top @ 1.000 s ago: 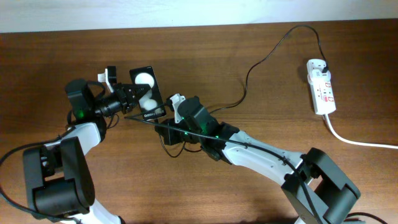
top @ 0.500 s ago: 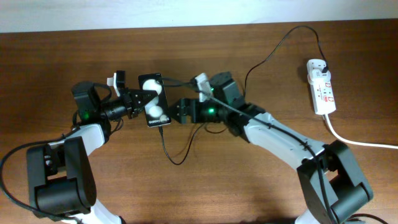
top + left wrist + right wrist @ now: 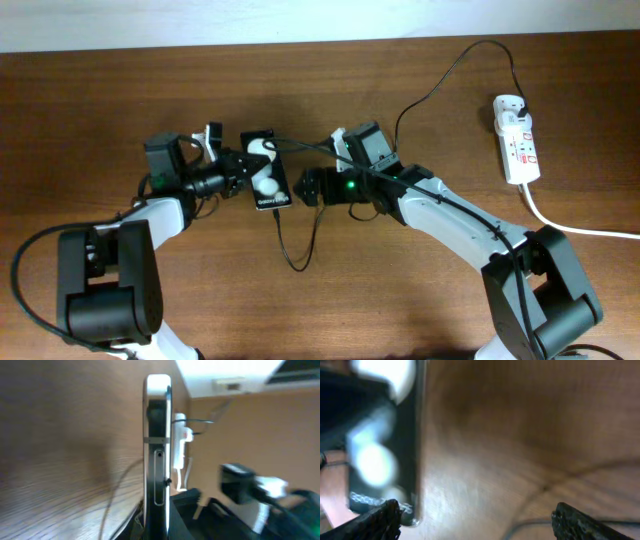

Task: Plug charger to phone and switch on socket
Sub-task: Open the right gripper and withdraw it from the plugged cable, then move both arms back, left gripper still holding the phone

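Brown wooden table [image 3: 100, 100] with white socket [image 3: 517, 140] and black charger [image 3: 297, 267] cable

Open table [image 3: 100, 100] surrounds the socket [image 3: 517, 140]; the charger [image 3: 398, 125] cable loops between phone [image 3: 265, 172] and socket.

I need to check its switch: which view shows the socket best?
Overhead: the whole socket is sharp and unobstructed. Left wrist shows it only as a blurred white shape beyond the phone; right wrist misses it.

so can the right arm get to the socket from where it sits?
Probably yes. The right tool is open and empty beside the phone, and only the thin charger cable crosses the way to the socket.
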You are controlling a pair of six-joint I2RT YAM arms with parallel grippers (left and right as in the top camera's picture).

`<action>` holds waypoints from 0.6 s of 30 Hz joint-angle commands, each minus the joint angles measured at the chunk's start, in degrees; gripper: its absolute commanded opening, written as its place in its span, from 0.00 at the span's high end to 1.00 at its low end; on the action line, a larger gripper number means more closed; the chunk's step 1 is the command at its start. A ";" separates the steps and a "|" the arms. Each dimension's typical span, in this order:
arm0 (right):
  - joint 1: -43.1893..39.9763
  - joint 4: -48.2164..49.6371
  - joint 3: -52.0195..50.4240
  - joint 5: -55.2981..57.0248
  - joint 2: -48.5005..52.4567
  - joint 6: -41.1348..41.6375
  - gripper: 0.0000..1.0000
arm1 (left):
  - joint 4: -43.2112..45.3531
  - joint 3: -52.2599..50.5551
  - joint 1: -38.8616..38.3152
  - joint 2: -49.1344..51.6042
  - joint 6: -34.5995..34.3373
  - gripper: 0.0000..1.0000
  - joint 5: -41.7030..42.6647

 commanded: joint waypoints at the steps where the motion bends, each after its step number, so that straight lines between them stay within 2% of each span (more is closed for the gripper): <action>1: -0.24 1.38 0.48 7.45 1.38 2.49 0.01 | -3.04 0.02 -0.07 0.20 2.21 0.99 -8.31; 3: -0.26 1.38 0.48 9.42 3.30 2.43 0.01 | -5.84 0.02 -0.07 0.20 2.49 0.92 -12.00; 9: -0.26 0.39 0.46 10.58 6.12 2.40 0.01 | -7.10 0.02 -0.63 0.20 6.14 0.96 -14.34; 13: -0.31 -5.84 0.46 11.93 6.10 2.43 0.01 | -7.80 0.04 -3.06 0.20 8.02 0.94 -19.32; 18: -0.98 -13.70 1.14 11.47 4.15 2.43 0.01 | -9.73 1.27 -5.62 0.20 10.58 0.92 -20.50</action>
